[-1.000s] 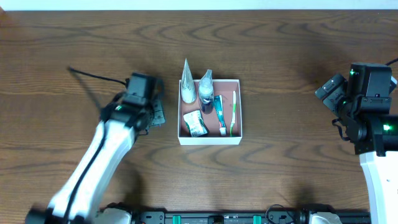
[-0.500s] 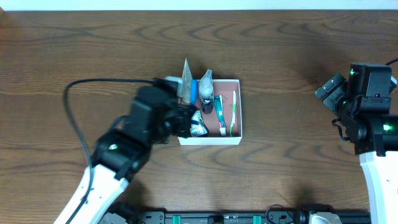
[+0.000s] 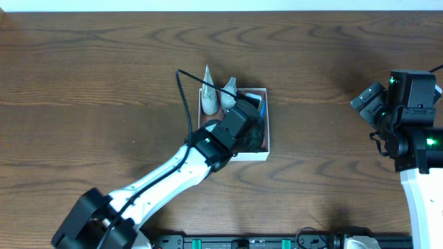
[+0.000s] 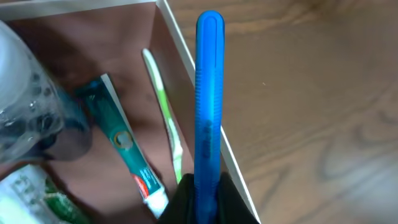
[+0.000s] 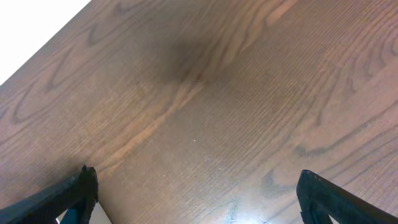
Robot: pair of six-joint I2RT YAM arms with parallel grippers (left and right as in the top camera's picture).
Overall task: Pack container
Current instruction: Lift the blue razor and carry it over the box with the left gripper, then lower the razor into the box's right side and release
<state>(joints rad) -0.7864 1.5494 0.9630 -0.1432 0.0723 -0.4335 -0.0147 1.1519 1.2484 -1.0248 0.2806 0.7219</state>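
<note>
**Left gripper holds a blue stick over the container's edge**

A dark brown wooden table [image 3: 83,69] fills the overhead view. The white left arm [image 3: 166,176] reaches diagonally from the near edge to the middle of the table. The right arm [image 3: 412,124] stands at the right side, well apart from everything else.

The container [image 3: 257,157], a shallow square box with white walls and a reddish-brown floor, sits near the middle of the table. The left gripper [image 3: 255,135] hangs over its right half and hides much of the interior from above. The gripper's fingers [image 4: 180,202] are clamped on the lower end of a slim blue plastic stick with a ribbed edge [image 4: 208,99]. In the left wrist view, the stick crosses one white wall [image 4: 186,56] of the container. The brown floor lies on one side of that wall and bare table on the other.

The right gripper [image 5: 198,180] hovers over bare wood, its dark fingers spread wide with nothing between them.

Inside the container:
- A clear plastic bottle [image 4: 25,106] stands at the far left of the wrist view.
- A green and white packet [image 4: 31,193] lies in the lower left corner of that view.
- A teal and white toothpaste tube [image 4: 121,140] lies flat on the floor.
- A thin green toothbrush [image 4: 165,118] lies just beside it, between the tube and the wall.
</note>
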